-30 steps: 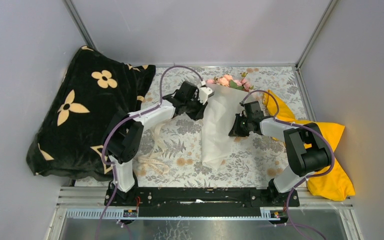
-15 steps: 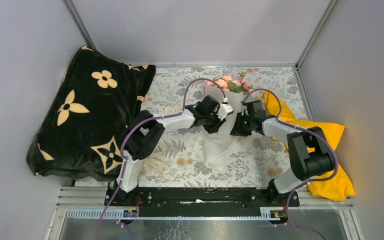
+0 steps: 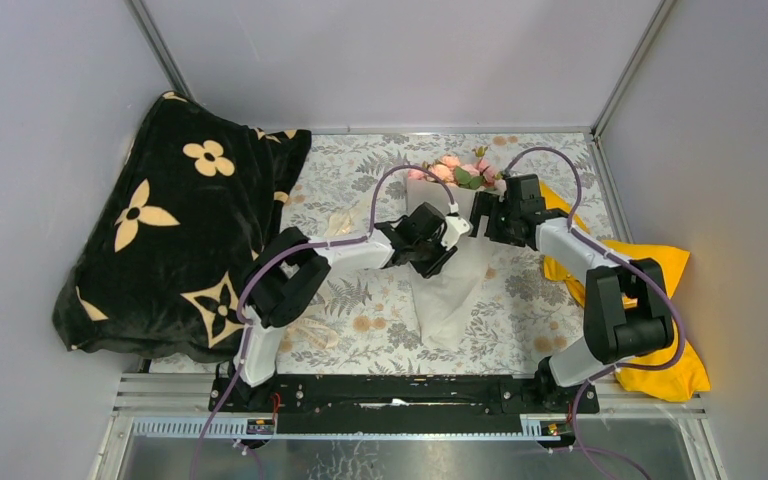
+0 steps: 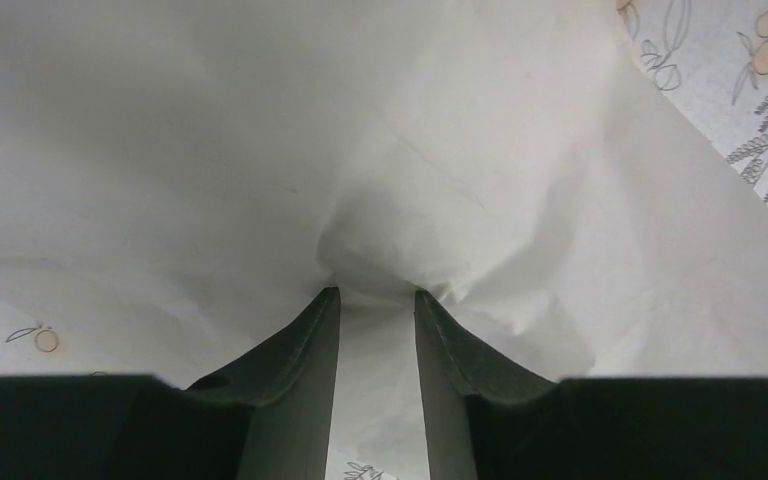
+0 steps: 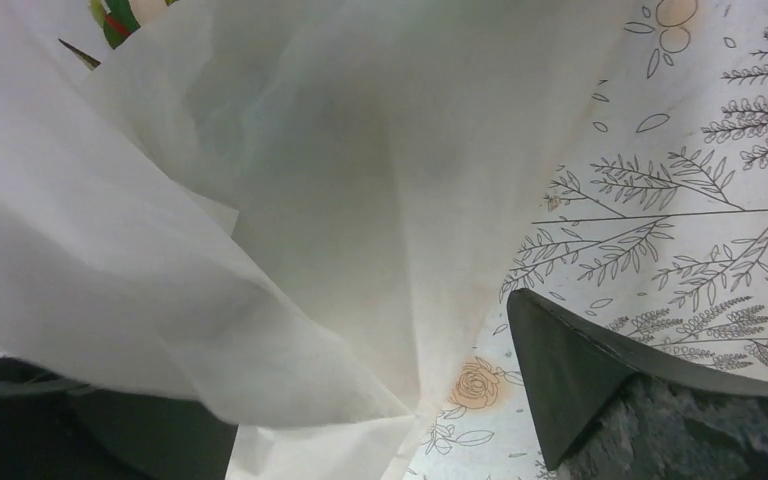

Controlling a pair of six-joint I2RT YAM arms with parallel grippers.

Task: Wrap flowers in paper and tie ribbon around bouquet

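A grey floral tablecloth (image 3: pixel 360 170) fills the middle of the frame, with a black blanket (image 3: pixel 160 230) heaped at left and a yellow cloth (image 3: pixel 665 265) half hidden behind the right arm. At centre lies the white paper (image 3: pixel 450 295), wrapped around the stems and hiding them. The left gripper (image 3: pixel 438 245) is over a puckered fold of it, its narrow-set fingers still apart. The right gripper (image 3: pixel 490 215) is spread wide, one finger veiled by paper. The pink flowers (image 3: pixel 458 168) peek out at upper centre. Only a scrap of the ribbon (image 3: pixel 315 335) shows at lower left.

No text, label, brand or number is readable: the paper (image 4: pixel 380 150) at the left claw (image 4: pixel 376 292) is plain, and the tablecloth (image 4: pixel 760 110) beside it shows only plant prints.
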